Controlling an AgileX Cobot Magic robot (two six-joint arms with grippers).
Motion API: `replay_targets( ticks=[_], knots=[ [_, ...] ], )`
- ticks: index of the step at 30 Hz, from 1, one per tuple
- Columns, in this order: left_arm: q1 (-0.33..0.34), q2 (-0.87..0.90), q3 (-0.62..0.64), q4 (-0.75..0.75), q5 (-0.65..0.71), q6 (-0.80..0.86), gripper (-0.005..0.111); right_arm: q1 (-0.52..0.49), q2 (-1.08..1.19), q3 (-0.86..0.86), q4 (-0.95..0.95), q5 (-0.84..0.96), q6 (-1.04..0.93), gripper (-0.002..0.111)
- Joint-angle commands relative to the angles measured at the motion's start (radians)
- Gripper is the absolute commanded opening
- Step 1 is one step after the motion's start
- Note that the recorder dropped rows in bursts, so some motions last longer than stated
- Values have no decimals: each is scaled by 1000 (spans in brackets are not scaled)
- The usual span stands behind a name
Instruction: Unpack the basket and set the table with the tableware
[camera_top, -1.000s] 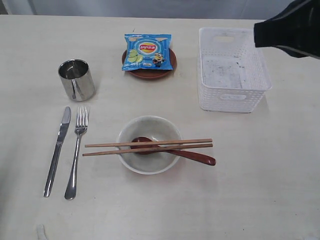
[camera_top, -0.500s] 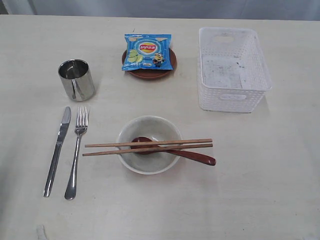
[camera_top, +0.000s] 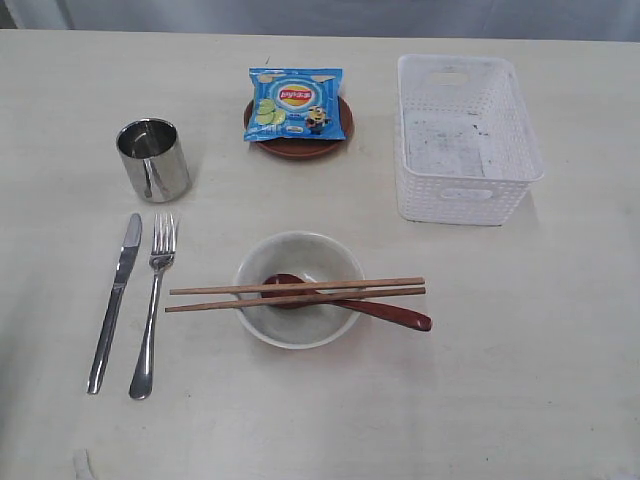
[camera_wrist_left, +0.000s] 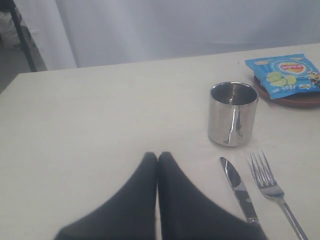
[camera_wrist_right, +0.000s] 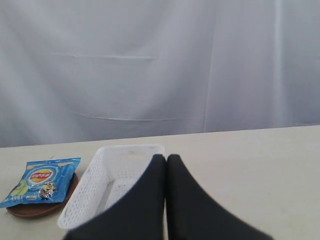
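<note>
white perforated plastic basket (camera_top: 462, 200) stands at the far right of the pale cream table (camera_top: 520, 400), its scuffed floor showing. left of it, at the far middle, a small brown plate (camera_top: 300, 151) carries a blue snack packet (camera_top: 296, 103). further left, a shiny steel cup (camera_top: 153, 160) stands upright. on the near side of the cup a steel knife (camera_top: 114, 300) and fork (camera_top: 153, 305) lie side by side, knife on the left, just apart. in the near middle sits an off-white bowl (camera_top: 296, 330). a dark red spoon (camera_top: 392, 314) rests with its head in the bowl and its handle out over the right rim. a pair of wooden chopsticks (camera_top: 300, 292) lies across the rim, left to right, over the spoon. the left gripper (camera_wrist_left: 157, 158) hangs over bare table near the cup and knife, jaws pressed together on nothing. the right gripper (camera_wrist_right: 166, 160) faces the basket, jaws likewise closed and empty.
</note>
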Motion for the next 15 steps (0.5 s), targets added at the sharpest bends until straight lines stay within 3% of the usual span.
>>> replay_targets(
  ticks=[1, 6, 10, 15],
  knots=[
    [-5, -2, 2, 3, -1, -2, 0, -6, -70, 84, -6, -36, -24, 0],
    [-5, -2, 2, 3, -1, -2, 0, 7, -75, 192, 24, -101, 0, 0],
    [-5, -2, 2, 3, -1, -2, 0, 23, -136, 281, -243, -108, 246, 0],
    [-5, -2, 2, 3, -1, -2, 0, 23, -136, 333, -205, -149, 193, 0]
  ],
)
